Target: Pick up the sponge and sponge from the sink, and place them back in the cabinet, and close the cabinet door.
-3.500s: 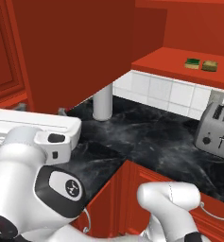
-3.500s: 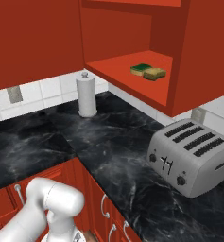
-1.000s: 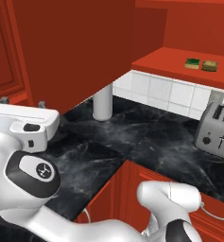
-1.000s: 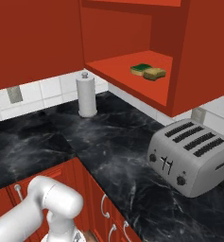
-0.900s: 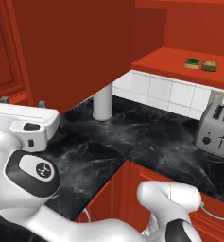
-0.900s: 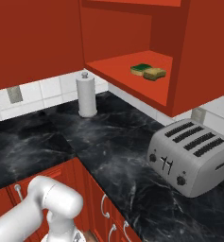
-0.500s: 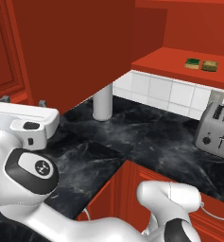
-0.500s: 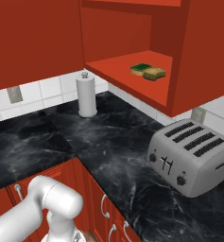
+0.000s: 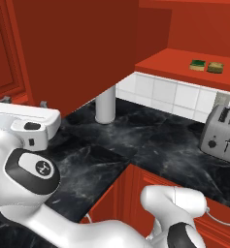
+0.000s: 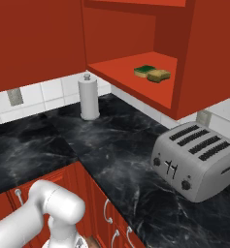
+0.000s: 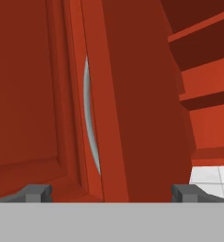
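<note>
Both sponges lie side by side on the red shelf of the open cabinet (image 10: 136, 34): a yellow-green sponge (image 10: 145, 71) (image 9: 197, 64) and a tan-yellow sponge (image 10: 159, 75) (image 9: 215, 67). The cabinet door (image 9: 2, 48) (image 11: 33, 94) stands swung open at the far left. My gripper (image 11: 112, 193) (image 9: 23, 101) is open and empty, close up to the door's edge and its curved silver handle (image 11: 90, 123), which is still ahead of the spread fingertips (image 11: 38, 193). The sink is out of view.
A white paper towel roll (image 9: 106, 104) (image 10: 89, 97) stands in the corner on the black marbled counter (image 10: 111, 145). A silver toaster (image 10: 194, 160) (image 9: 223, 131) sits below the open cabinet. Red base cupboards (image 10: 102, 208) run under the counter.
Since the oldest frames my hand has shifted left toward the open door. Over the last second my arm has moved up slightly; the sponges stay on the shelf.
</note>
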